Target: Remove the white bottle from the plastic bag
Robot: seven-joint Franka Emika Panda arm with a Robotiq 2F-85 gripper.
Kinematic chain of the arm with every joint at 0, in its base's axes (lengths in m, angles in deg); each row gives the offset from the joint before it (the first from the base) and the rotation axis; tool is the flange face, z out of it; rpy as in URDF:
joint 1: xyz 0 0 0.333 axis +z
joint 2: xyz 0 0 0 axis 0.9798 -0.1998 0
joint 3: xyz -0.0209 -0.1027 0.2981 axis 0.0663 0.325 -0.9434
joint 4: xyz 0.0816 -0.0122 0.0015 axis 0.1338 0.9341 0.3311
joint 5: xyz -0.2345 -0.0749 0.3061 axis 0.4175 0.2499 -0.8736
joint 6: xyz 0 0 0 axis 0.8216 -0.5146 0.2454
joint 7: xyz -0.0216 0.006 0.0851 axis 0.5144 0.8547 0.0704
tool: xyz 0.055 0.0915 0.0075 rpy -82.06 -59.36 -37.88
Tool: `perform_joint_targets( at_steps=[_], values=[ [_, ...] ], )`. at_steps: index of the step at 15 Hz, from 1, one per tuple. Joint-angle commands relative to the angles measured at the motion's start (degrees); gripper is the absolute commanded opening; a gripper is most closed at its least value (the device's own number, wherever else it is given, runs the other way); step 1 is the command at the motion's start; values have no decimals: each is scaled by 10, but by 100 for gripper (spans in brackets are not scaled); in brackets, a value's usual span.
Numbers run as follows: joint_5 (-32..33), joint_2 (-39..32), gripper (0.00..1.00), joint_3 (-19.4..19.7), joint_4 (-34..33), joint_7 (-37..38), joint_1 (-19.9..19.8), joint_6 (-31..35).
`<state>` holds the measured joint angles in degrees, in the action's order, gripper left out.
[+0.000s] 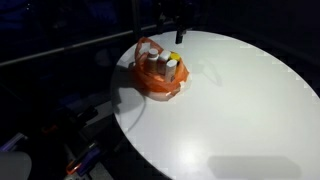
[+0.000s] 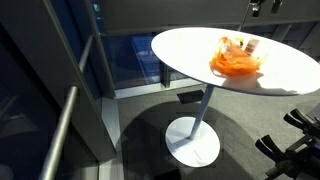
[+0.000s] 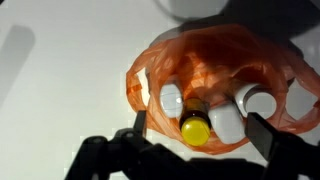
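At the centre of the wrist view, we find the crumpled orange plastic bag (image 3: 215, 65) lying open on the round white table (image 3: 70, 90). The white plastic bottle (image 3: 226, 124) stands inside it, touching a dark yellow-capped bottle (image 3: 196, 131); other white containers sit alongside. The black two-finger gripper (image 3: 198, 125) hangs above the bag mouth, jaws spread, holding nothing. We judge the approach to be in hand. The next move calls for a descent centred on the white bottle, clear of the yellow cap and the bag's film. The tabletop is glossy, and the surrounding room is dark.
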<state>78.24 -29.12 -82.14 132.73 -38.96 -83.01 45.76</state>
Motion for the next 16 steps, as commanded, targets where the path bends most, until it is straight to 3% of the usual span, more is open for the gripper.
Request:
perform_joint_targets(
  at_steps=[1,9,16],
  values=[
    [0,0,100,1,-2,0,1,-2],
    [-26,-44,100,6,-11,-50,-18,12],
    [-50,-101,100,-4,-4,-134,-33,87]
  ],
)
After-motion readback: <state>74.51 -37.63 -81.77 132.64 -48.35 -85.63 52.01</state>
